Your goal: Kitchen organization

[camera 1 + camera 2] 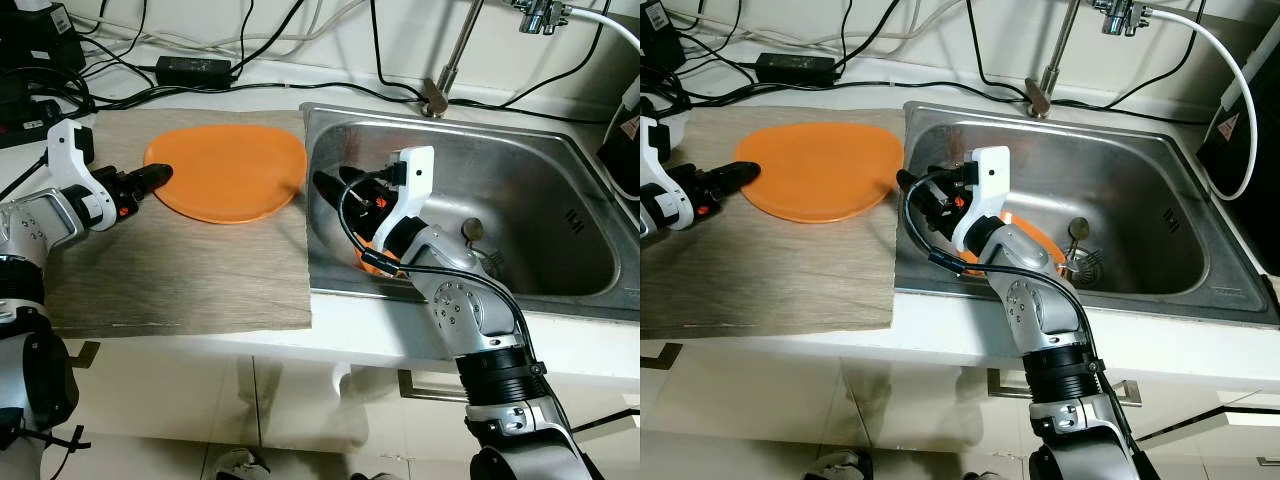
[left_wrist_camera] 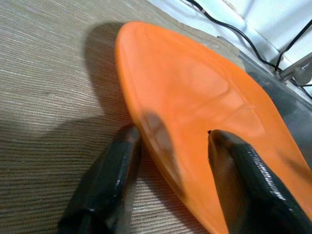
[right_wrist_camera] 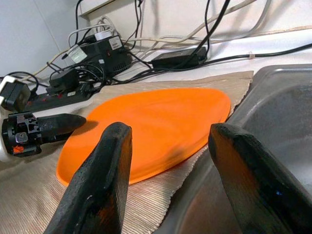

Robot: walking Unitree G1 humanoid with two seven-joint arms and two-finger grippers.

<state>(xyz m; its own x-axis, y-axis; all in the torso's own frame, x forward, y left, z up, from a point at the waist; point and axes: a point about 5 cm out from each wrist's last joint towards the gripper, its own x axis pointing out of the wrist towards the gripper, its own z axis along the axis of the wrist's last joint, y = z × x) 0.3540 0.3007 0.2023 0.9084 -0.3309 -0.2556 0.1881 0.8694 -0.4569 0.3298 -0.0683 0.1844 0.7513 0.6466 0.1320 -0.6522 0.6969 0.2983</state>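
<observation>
Orange plate (image 1: 225, 172) on mat (image 1: 180, 270), far right corner, rim just short of sink (image 1: 560, 215).

Left gripper (image 1: 152, 178): jaws apart, straddling the plate's left rim, the nearer arm. Right gripper (image 1: 335, 183): jaws apart, empty, over the sink's left wall, plate lying ahead. Sink holds a second orange dish (image 1: 1035, 238), partly hidden.

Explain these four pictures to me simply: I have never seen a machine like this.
It is a humanoid robot with two silver arms, each ending in two black fingers. Two pictures come from cameras on its head, looking down at a counter; the other two look along each arm's fingers. An orange plate lies on a woven mat beside a steel sink. The left gripper has its open fingers on either side of the plate's rim. The right gripper, open and holding nothing, hangs over the sink's edge, above something orange.
</observation>
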